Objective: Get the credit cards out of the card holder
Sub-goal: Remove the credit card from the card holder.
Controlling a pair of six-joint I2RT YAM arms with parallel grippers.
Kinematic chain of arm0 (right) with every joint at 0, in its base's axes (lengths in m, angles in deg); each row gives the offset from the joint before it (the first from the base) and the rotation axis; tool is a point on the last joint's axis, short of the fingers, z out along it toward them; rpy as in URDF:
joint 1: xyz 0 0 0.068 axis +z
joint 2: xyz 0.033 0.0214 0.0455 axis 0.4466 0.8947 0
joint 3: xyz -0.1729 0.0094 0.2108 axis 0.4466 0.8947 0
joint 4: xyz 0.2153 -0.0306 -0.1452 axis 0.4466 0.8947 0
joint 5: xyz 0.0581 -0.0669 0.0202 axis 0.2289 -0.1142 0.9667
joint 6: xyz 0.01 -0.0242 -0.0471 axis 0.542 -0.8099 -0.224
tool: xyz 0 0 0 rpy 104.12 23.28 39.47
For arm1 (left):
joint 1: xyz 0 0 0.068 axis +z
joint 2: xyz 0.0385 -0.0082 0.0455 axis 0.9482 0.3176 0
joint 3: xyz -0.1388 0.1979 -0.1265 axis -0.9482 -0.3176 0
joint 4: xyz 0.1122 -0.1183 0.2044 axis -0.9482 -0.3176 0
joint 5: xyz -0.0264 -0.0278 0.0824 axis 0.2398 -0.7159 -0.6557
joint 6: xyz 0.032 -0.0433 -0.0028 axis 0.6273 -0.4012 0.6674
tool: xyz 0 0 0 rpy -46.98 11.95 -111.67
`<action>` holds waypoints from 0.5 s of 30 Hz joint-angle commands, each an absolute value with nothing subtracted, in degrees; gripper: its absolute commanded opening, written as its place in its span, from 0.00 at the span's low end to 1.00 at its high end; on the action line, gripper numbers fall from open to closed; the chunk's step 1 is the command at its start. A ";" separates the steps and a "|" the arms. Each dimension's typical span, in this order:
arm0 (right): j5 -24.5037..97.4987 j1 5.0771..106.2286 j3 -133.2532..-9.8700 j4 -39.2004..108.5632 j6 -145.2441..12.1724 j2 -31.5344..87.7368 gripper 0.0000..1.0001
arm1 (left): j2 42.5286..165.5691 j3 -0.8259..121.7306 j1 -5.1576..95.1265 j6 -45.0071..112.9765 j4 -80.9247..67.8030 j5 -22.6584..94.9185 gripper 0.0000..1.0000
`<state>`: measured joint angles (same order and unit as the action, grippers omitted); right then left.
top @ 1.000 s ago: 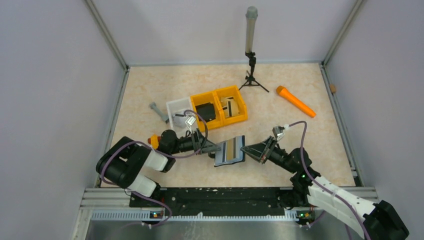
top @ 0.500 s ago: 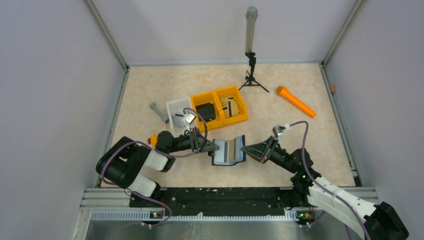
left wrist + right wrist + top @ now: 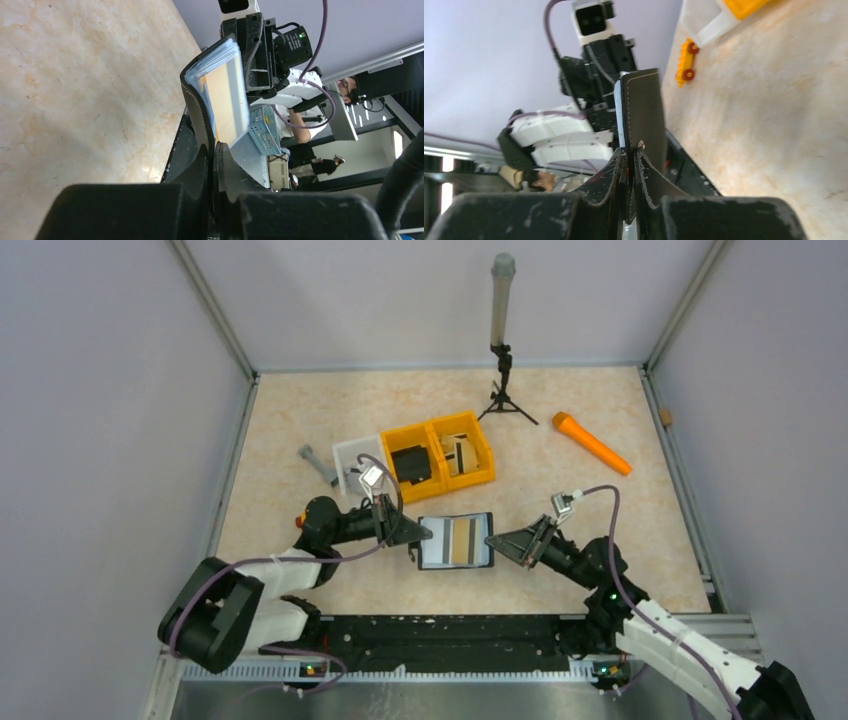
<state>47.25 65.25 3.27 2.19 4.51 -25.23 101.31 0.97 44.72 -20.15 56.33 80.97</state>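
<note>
The black card holder (image 3: 455, 541) hangs spread open above the table between my two grippers, its pale lining facing up. A card (image 3: 461, 540) with a tan stripe sits in its slots; it shows as a tan face (image 3: 226, 97) in the left wrist view. My left gripper (image 3: 421, 536) is shut on the holder's left edge (image 3: 199, 107), and its fingertips (image 3: 214, 151) pinch the black cover. The right gripper (image 3: 491, 541) is shut on the right edge, beside a snap stud on the cover (image 3: 644, 112).
Two orange bins (image 3: 478, 472) and a white bin (image 3: 350, 449) stand behind the holder; one holds a black block (image 3: 411, 462), another striped flat pieces (image 3: 462, 452). Further off are a small tripod with a grey tube (image 3: 500, 340), an orange stick (image 3: 592, 442), a grey tool (image 3: 318, 462) and an orange toy (image 3: 686, 62).
The left gripper has closed on the holder's left edge. The holder has swung from tilted to level and spread flat. The left arm has risen a little; the right gripper stayed shut.
</note>
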 commanded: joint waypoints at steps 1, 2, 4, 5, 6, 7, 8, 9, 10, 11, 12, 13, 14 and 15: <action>40.74 64.65 -2.90 20.15 -9.46 -29.93 0.15 | 92.10 3.52 46.39 -10.26 39.40 81.07 0.00; 38.64 64.60 -4.57 24.83 -12.22 -30.69 0.22 | 90.22 4.16 46.57 -8.48 34.77 80.47 0.00; 35.40 64.58 -7.39 31.42 -16.83 -31.61 0.28 | 87.38 5.12 46.61 -4.72 27.27 78.85 0.00; 34.72 64.58 -8.51 32.92 -18.73 -31.74 0.31 | 86.37 5.37 46.70 -3.19 24.75 78.17 0.00; 34.66 64.58 -9.44 33.54 -20.70 -31.67 0.35 | 85.62 5.42 46.74 -2.50 23.15 77.83 0.00; 35.23 64.58 -10.19 33.41 -21.54 -31.42 0.39 | 85.26 5.30 46.78 -2.41 22.84 77.80 0.00; 35.99 64.58 -10.82 32.75 -23.26 -30.95 0.45 | 85.03 5.30 46.79 -2.58 22.81 77.93 0.00; 37.86 64.58 -11.20 30.76 -24.30 -30.29 0.49 | 84.99 5.40 46.79 -2.79 23.06 78.15 0.00; 39.75 64.58 -11.49 28.62 -25.05 -29.05 0.52 | 85.03 5.48 46.79 -3.16 23.28 78.34 0.00; 41.95 64.58 -11.66 26.48 -25.51 -27.43 0.54 | 85.06 5.65 46.79 -3.35 23.55 78.51 0.00; 44.63 64.58 -11.70 23.54 -25.82 -25.47 0.54 | 85.13 5.70 46.79 -3.65 24.01 78.76 0.00; 47.45 64.64 -11.72 20.33 -25.81 -22.90 0.53 | 85.14 5.69 46.84 -4.15 24.80 78.98 0.00; 50.29 64.78 -12.02 17.47 -25.55 -20.29 0.52 | 85.22 5.61 46.79 -4.69 25.50 79.08 0.00; 52.19 65.11 -12.46 15.07 -25.17 -17.19 0.51 | 85.29 5.57 46.88 -5.26 26.30 79.22 0.00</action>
